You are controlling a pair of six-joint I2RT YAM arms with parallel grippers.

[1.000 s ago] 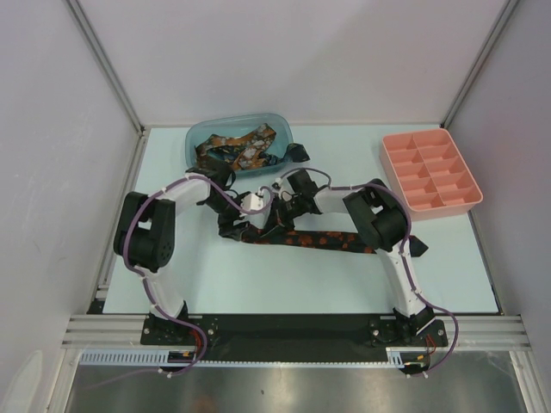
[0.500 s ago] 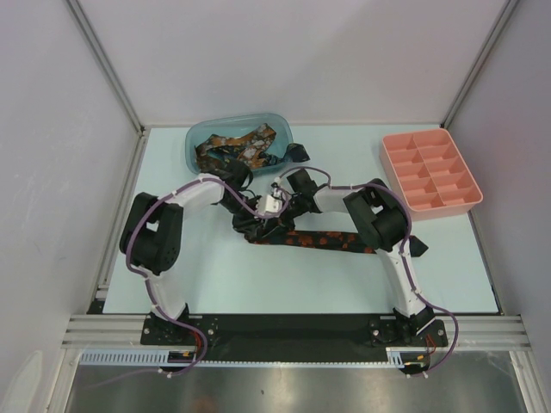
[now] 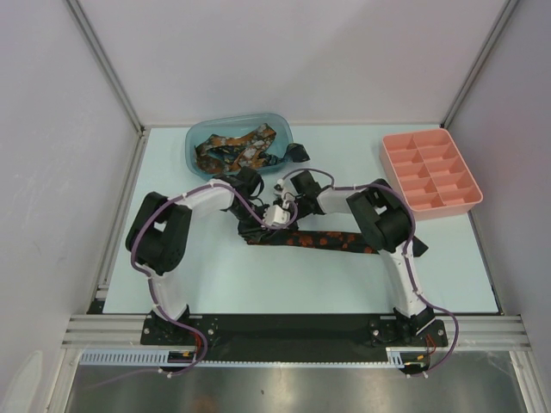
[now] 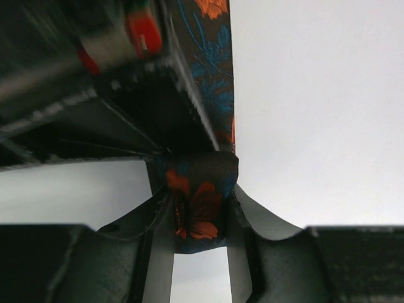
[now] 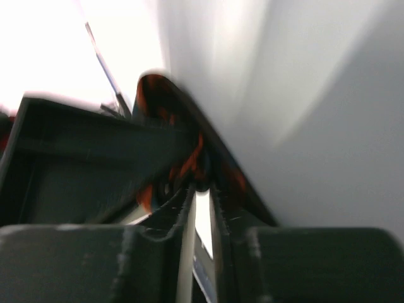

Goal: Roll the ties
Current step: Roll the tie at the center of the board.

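Near the middle of the worktop, just in front of the blue bin that holds the other ties, we have both grippers meeting over one end of the tie. Our left gripper pinches a folded bit of that end. Our right gripper has its fingers pressed nearly together with orange-patterned fabric caught between them, though that view is blurred. From the grippers the tie's loose length runs flat towards our right. Its long axis lies across the worktop, and it passes under the right arm to a far tip beyond that arm's elbow. We judge that the roll must travel rightward along this axis, and that the right arm is nearer the unrolled length.
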